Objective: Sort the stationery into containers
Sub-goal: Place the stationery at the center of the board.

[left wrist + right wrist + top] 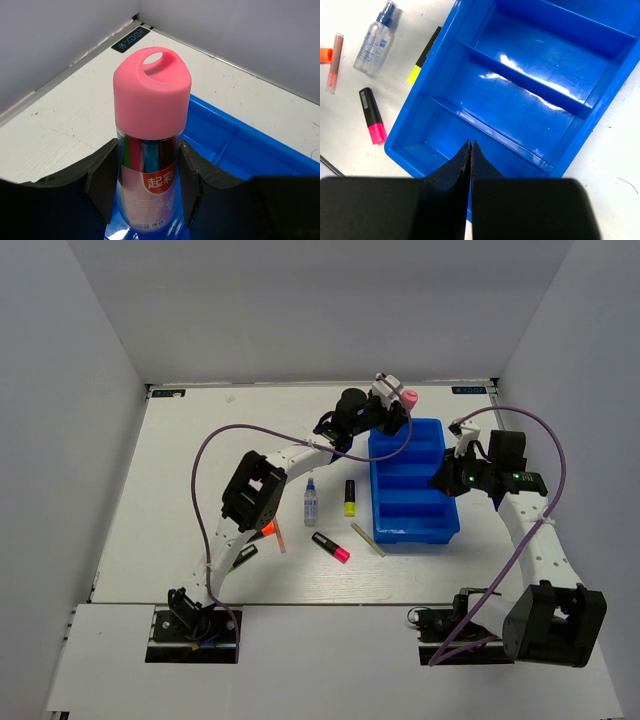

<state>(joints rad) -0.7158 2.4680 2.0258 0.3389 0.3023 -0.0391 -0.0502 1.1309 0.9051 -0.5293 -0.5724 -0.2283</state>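
My left gripper [392, 408] is shut on the pink tube [408, 398], holding it over the far left corner of the blue tray [410, 508]. In the left wrist view the pink-capped tube [150, 100] stands between my fingers [102, 185], with the tray [240, 145] beneath. My right gripper [448, 480] is shut and empty above the tray's right edge; in its wrist view its tips [471, 146] hang over the tray's empty compartments [520, 50]. The blue-capped bottle [310, 502], yellow highlighter [350, 497], pink highlighter [331, 547], orange highlighter [268, 529], green highlighter [245, 556] and a pale stick [367, 539] lie left of the tray.
The left arm's links arch over the orange and green highlighters. A second thin stick [335, 62] lies by the orange highlighter [324, 54]. White walls close the table at the back and sides; a purple cable loops over each arm.
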